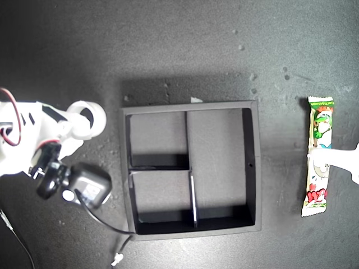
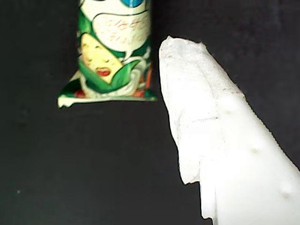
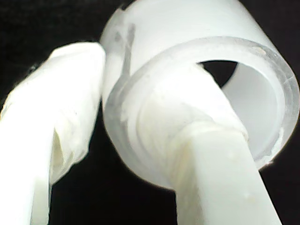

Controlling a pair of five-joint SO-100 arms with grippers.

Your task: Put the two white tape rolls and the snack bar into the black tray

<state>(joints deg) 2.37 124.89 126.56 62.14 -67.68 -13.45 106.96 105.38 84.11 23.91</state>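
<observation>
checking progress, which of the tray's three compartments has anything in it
None. All three compartments of the black tray are bare; the snack bar lies outside it.

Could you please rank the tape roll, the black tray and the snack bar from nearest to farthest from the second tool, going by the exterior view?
1. White tape roll, gripped by my second tool, at the exterior view's left.
2. Black tray, centre.
3. Snack bar, far right.
</observation>
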